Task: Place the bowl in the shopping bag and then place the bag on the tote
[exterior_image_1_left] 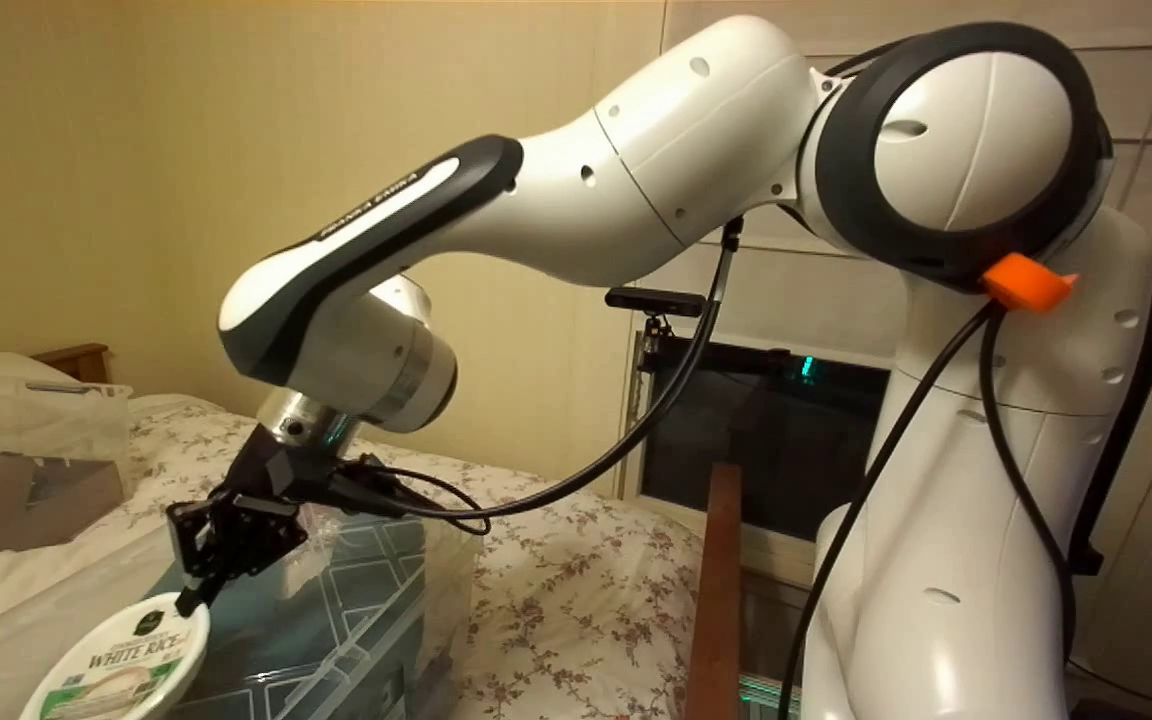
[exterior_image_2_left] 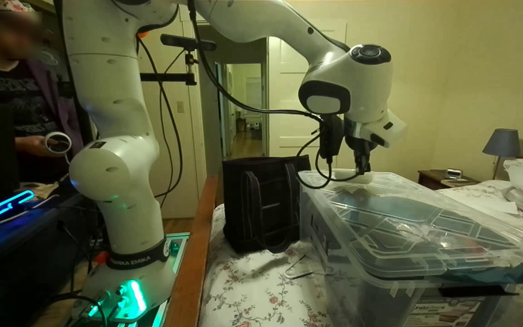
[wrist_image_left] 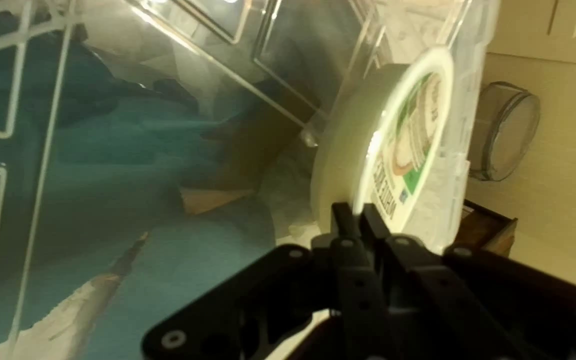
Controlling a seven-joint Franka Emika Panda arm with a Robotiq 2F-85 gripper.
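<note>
The bowl [exterior_image_1_left: 121, 660] is round and white, with a white-and-green printed top reading WHITE RICE. It also shows tilted in the wrist view [wrist_image_left: 403, 145]. My gripper [exterior_image_1_left: 194, 598] is shut on the bowl's rim; the fingertips pinch it in the wrist view [wrist_image_left: 360, 212]. The bowl is over the near-bag end of the tote [exterior_image_2_left: 397, 213], a big translucent box with a ribbed lid. I cannot tell whether it touches the lid. In an exterior view the gripper [exterior_image_2_left: 363, 168] hides part of it. The black shopping bag [exterior_image_2_left: 270, 204] stands upright beside the tote, handles hanging down.
A wooden rail [exterior_image_2_left: 193, 254] runs between the robot base and the floral bed. A white hanger-like item [exterior_image_2_left: 304, 268] lies by the bag. Another translucent bin [exterior_image_1_left: 46, 480] is farther along the bed. A nightstand [exterior_image_2_left: 434, 179] and lamp [exterior_image_2_left: 502, 143] stand behind. A person [exterior_image_2_left: 21, 91] is beside the robot.
</note>
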